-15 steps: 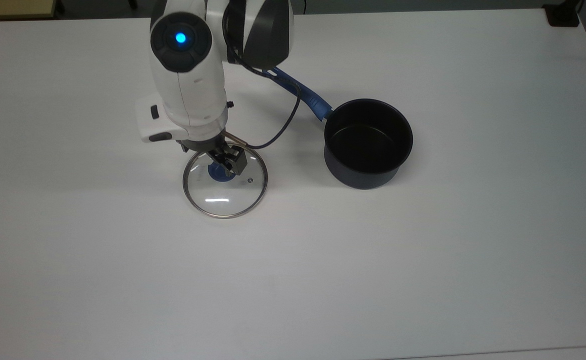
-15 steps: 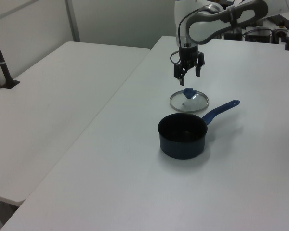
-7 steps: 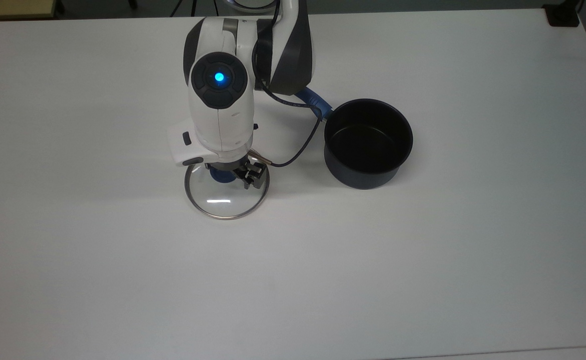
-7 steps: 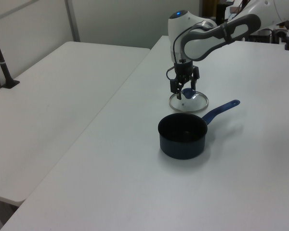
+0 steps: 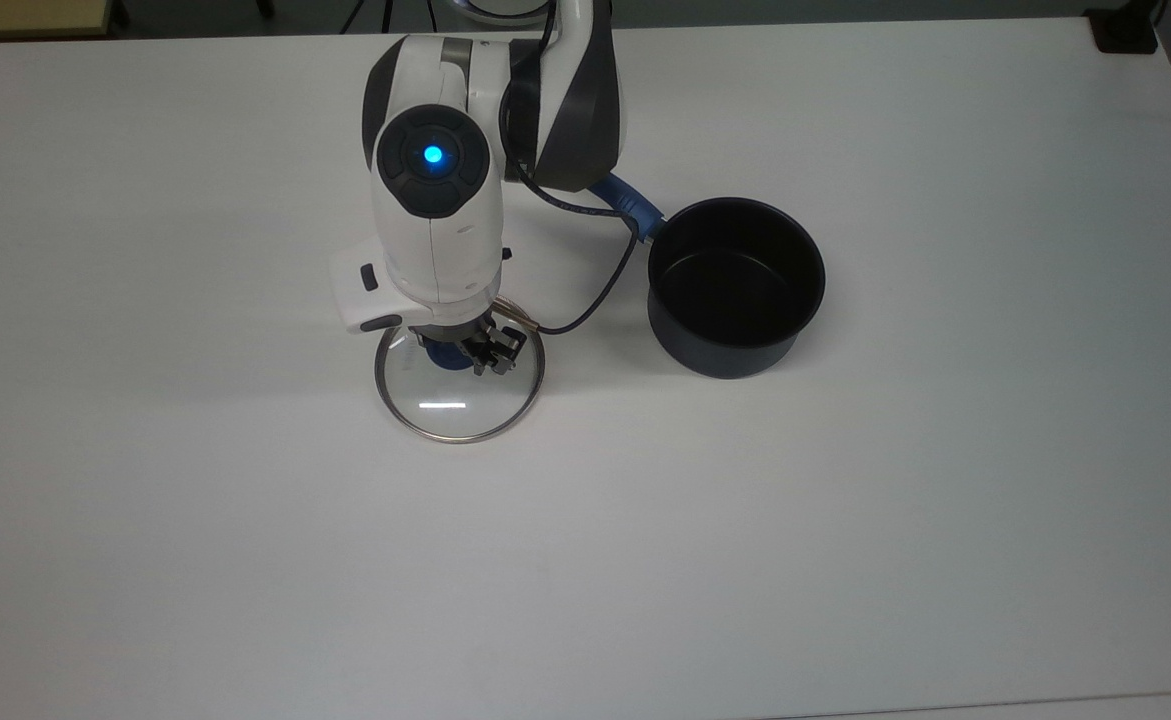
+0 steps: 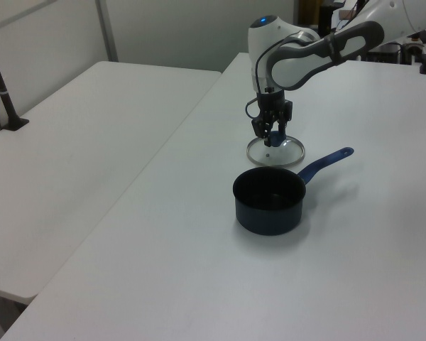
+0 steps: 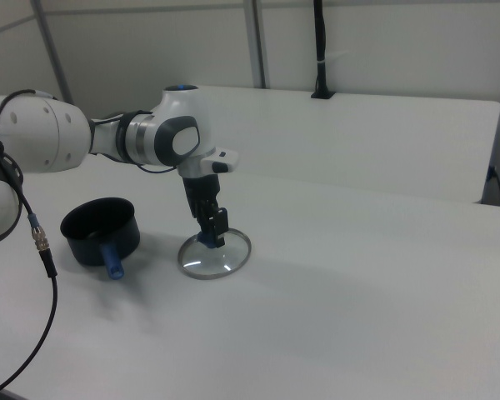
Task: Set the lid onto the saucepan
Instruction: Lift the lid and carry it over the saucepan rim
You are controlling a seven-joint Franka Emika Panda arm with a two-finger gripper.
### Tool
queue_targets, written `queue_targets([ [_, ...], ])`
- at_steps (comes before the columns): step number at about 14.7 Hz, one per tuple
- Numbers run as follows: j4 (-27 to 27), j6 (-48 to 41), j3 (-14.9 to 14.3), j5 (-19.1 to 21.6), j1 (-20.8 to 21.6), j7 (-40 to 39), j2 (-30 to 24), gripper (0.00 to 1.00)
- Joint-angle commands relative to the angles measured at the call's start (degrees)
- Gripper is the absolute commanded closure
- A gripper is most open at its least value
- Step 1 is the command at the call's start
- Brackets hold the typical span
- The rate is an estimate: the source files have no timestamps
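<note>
The white bench [image 5: 845, 520] is carrying both task objects, and a second white bench [image 6: 78, 135] is standing beside it at the left view's left, with pale wall panels and a dark post behind. The Franka arm [image 5: 435, 220] is reaching in from the top view's upper edge; over the last second it has been travelling toward the top view's right and descending until its wrist is sitting directly above the lid. The saucepan [image 5: 735, 285] is resting upright and open on the bench, well apart from the lid toward the top view's right, its blue handle [image 6: 326, 162] pointing toward the arm base. The lid [image 5: 460, 385] is lying on the bench, and its rim has been shifting slightly toward the top view's right over the last half second. The end effector [image 6: 271, 132] has been lowering from clear above the blue knob [image 5: 442, 357] to the knob's level, and its fingers, spread a second ago, are now drawn narrow about the knob, appearing to be clamping it. This is indicating that the grasp step is completing; lifting, carrying across to the saucepan and seating the lid are remaining. A dark cable [image 5: 595, 290] is hanging from the wrist between lid and saucepan.
</note>
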Motion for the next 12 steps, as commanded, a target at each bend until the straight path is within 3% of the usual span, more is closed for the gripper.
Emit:
queue_targets([
  [1,-0.81,-1.88,-0.64,0.38,-0.34,-1.68,-2.88,0.49],
  [8,2.17,-9.44,-0.56,1.17,-1.48,-1.59,-7.72,0.51],
  [12,3.67,-11.56,-0.47,2.05,1.84,-0.45,-8.51,0.51],
])
